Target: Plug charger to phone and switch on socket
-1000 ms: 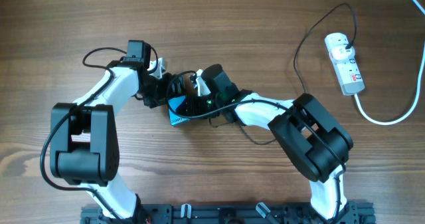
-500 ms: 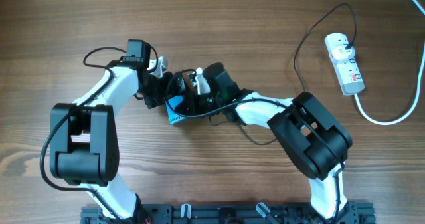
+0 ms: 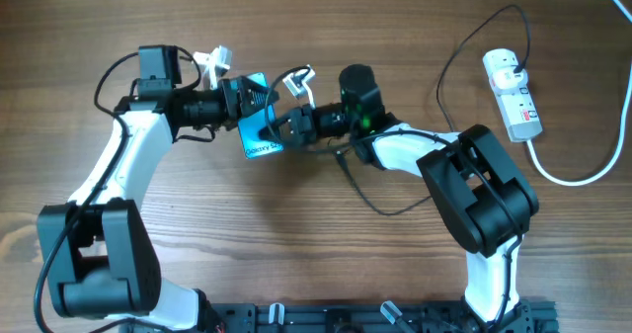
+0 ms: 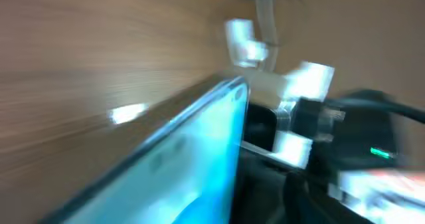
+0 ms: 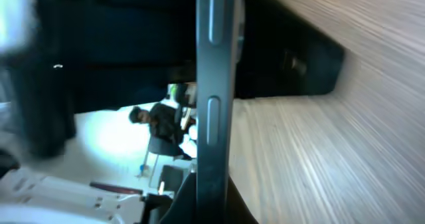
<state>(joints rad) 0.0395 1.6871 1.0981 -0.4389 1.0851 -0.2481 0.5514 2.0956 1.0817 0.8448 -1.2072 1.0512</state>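
The phone (image 3: 259, 121), teal-blue with dark lettering at its near end, hangs tilted above the table between both grippers. My left gripper (image 3: 242, 101) reaches in from the left and holds its far end with the jaws wide. The left wrist view is blurred and the phone's screen (image 4: 186, 177) fills its lower left. My right gripper (image 3: 283, 127) comes from the right, pinched shut on the phone's thin side. That buttoned edge (image 5: 214, 84) runs down between its fingers (image 5: 212, 204). The charger cable (image 3: 440, 81) loops from its white adapter (image 3: 506, 72) in the socket (image 3: 515, 101); its plug tip shows on the table by my right gripper.
The socket's thick white cord (image 3: 568, 180) curves off the right edge. The black cable passes under the right arm's forearm (image 3: 395, 150). The right arm's bulky elbow (image 3: 479, 195) and the left arm's elbow (image 3: 99, 254) stand near the front.
Both arms swung toward the far side and the phone rose off the table, now tilted. The left arm stretched out leftward. The right gripper closed; the left wrist view is smeared by motion.
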